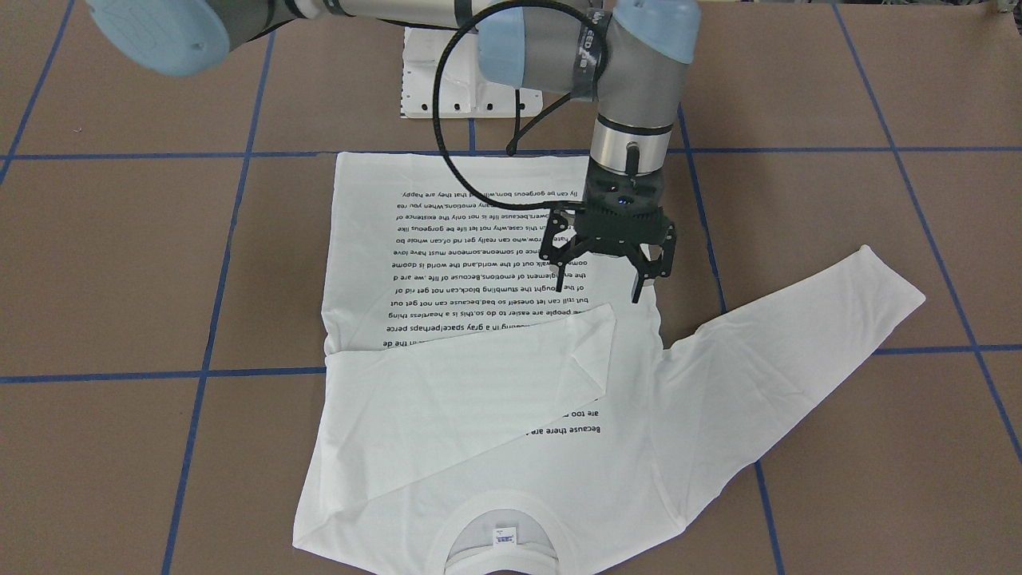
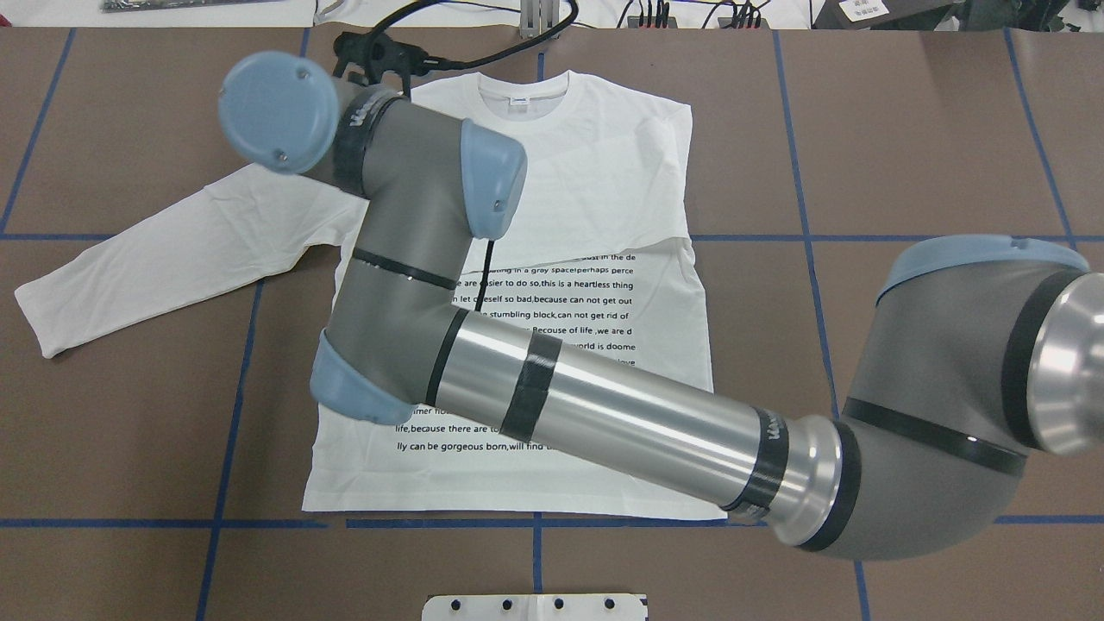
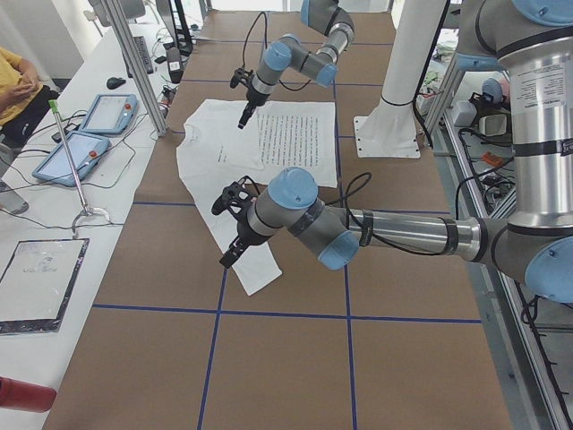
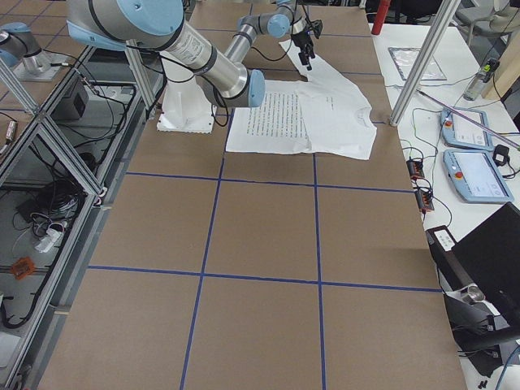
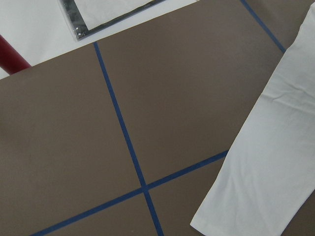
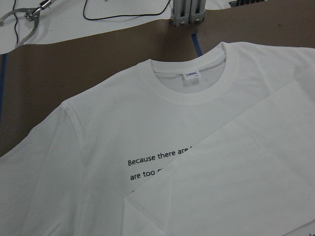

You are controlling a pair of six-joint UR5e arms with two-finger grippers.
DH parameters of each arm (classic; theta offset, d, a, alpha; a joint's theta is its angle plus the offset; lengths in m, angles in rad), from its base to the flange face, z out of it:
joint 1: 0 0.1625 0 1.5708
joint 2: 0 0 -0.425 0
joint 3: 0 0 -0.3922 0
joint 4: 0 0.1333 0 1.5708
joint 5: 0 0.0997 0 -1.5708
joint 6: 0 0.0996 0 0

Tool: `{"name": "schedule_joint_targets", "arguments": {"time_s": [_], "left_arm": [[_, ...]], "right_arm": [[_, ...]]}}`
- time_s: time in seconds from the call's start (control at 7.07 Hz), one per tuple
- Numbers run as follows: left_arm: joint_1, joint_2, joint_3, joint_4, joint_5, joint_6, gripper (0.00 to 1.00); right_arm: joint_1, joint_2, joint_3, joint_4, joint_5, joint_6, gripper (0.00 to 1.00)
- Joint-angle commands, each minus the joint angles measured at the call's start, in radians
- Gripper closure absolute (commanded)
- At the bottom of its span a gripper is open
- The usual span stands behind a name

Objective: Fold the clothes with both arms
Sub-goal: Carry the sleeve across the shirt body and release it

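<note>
Shirt: white long-sleeved cotton shirt (image 1: 447,447), one sleeve folded across its print.
Claws: black right claw (image 1: 600,275) spread; left claw (image 3: 229,253), we cannot tell.

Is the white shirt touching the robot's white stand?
Apart. In the front-facing view a strip of bare brown table separates the hem of the white long-sleeved printed shirt from the white pedestal base.

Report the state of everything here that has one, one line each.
shirt: lying flat, text side up, half folded
folded sleeve: laid across the chest
outstretched sleeve: flat on the table, not yet folded
right claw: open, empty
left claw: by the outstretched cuff; open or shut cannot be told
</note>
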Motion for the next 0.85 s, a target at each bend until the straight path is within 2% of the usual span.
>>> {"name": "schedule_joint_targets", "arguments": {"time_s": [0.0,0.28,0.42,0.57,0.71], "left_arm": [[0.064,-0.023,0.002,-0.071,0.0,-0.073,0.0],[0.162,0.021,0.024,-0.079,0.016,-0.133,0.0],[0.201,0.052,0.033,-0.117,0.049,-0.177,0.0],[0.244,0.064,0.067,-0.184,0.083,-0.217,0.0],[0.285,0.065,0.135,-0.282,0.121,-0.275,0.0]], "right_arm": [[0.141,-0.188,0.258,-0.046,0.186,-0.107,0.0],[0.265,-0.431,0.558,-0.14,0.329,-0.326,0.0],[0.343,-0.559,0.67,-0.159,0.402,-0.433,0.0],[0.413,-0.665,0.749,-0.162,0.453,-0.556,0.0],[0.482,-0.748,0.789,-0.161,0.504,-0.679,0.0]]}}
